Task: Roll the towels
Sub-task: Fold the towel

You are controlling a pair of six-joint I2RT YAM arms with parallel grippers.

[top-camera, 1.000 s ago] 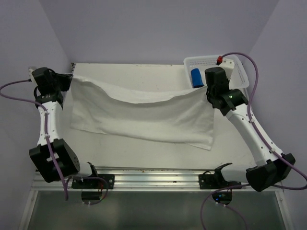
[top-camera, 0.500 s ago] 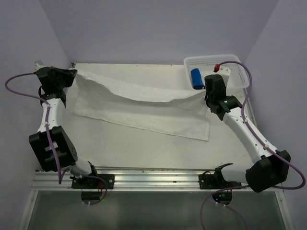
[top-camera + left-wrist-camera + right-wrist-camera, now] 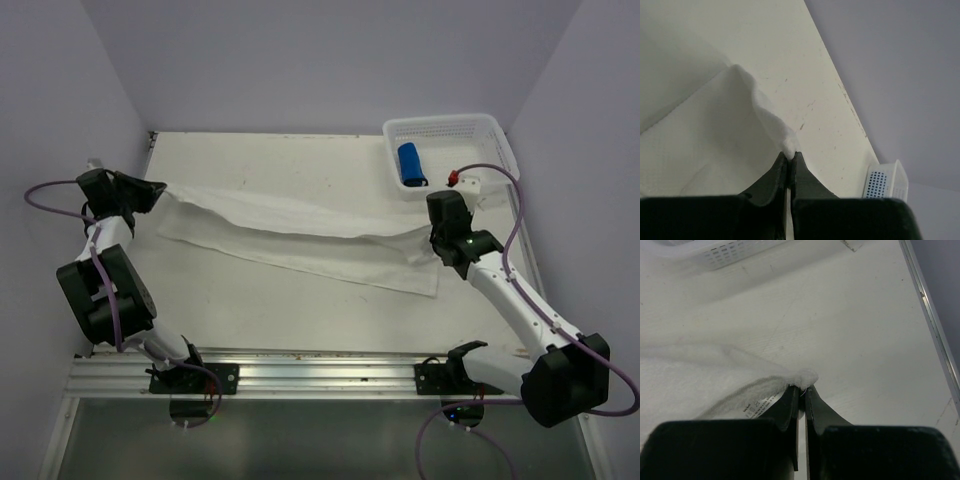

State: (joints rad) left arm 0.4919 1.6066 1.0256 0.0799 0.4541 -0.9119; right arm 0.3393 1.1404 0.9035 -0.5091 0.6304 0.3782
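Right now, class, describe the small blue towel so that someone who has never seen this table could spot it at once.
At the far right corner of the white table sits a white perforated plastic basket. Inside lies the small bright blue cloth towel, rolled into a cylinder. It is the only coloured cloth; the long white textured towel stretches across the table.

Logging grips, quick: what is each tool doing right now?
Left tool: shut on a corner of the white towel.
Right tool: shut on the towel's opposite corner.
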